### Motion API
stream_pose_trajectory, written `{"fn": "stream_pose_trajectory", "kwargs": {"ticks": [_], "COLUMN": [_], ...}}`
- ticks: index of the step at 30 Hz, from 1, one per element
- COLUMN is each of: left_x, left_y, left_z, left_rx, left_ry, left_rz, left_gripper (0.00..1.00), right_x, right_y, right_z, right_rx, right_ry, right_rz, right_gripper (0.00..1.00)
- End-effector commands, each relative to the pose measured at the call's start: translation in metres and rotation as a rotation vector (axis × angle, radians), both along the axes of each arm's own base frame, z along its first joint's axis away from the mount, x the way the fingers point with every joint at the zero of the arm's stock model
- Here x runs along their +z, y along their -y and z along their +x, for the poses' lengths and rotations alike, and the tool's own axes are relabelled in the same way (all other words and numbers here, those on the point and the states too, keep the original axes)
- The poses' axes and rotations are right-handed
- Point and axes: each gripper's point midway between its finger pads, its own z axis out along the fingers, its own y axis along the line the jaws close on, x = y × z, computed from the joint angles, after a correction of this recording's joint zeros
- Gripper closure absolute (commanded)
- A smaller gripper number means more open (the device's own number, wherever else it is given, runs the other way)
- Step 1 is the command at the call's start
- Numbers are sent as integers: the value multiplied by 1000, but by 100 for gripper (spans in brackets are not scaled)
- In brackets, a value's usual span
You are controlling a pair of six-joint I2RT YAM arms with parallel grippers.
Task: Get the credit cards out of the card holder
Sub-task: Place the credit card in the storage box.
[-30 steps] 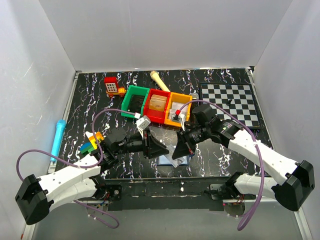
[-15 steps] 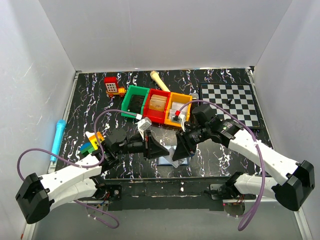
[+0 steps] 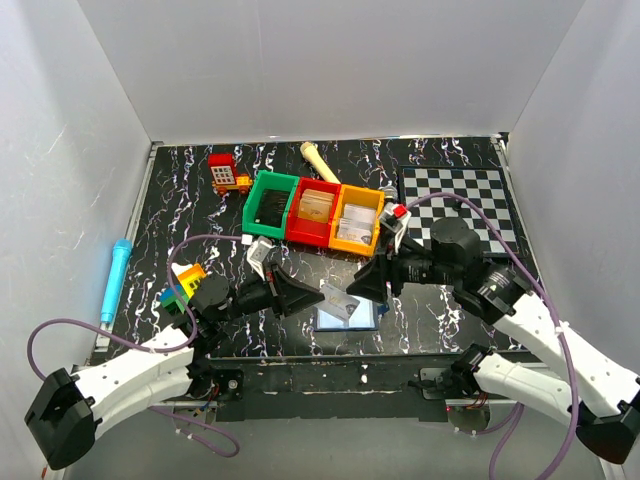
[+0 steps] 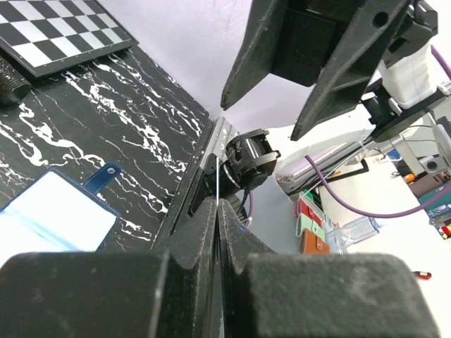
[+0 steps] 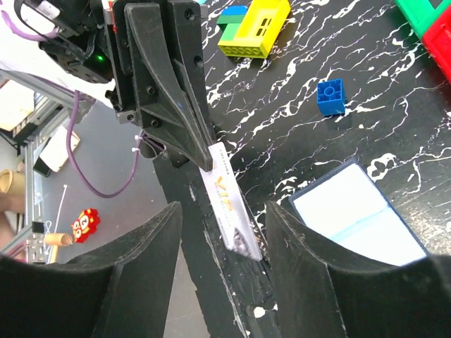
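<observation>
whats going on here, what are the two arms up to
The left arm's fingers are shut on a silvery card, holding it in the air near the open card holder, which lies flat on the table. The right arm's fingers are open and empty, pointed at the card.

Top cam looks down from above and behind, over the whole table. Left wrist cam looks low along its fingers at the right gripper, near. Right wrist cam faces the left gripper. All 3 share the holder.
</observation>
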Motion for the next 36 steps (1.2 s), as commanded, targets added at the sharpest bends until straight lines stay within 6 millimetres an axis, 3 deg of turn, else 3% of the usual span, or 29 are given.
{"fn": "stream_pose_trajectory", "kwargs": {"ticks": [1, 10, 22, 36], "left_x": [25, 31, 28, 28], "left_y": [-6, -8, -11, -12], "left_z": [-3, -5, -4, -3], "left_rx": [1, -4, 3, 9], "left_ry": [24, 35, 28, 31], "left_rz": [-120, -140, -136, -141], "left_gripper": [100, 100, 100, 100], "right_x": [17, 11, 10, 0], "right_y": [-12, -26, -29, -28], "right_z": [11, 1, -11, -10], "right_rx": [11, 118, 203, 200], "right_ry": [-3, -91, -139, -162], "right_rz": [35, 78, 97, 69], "right_gripper": [42, 47, 73, 76]}}
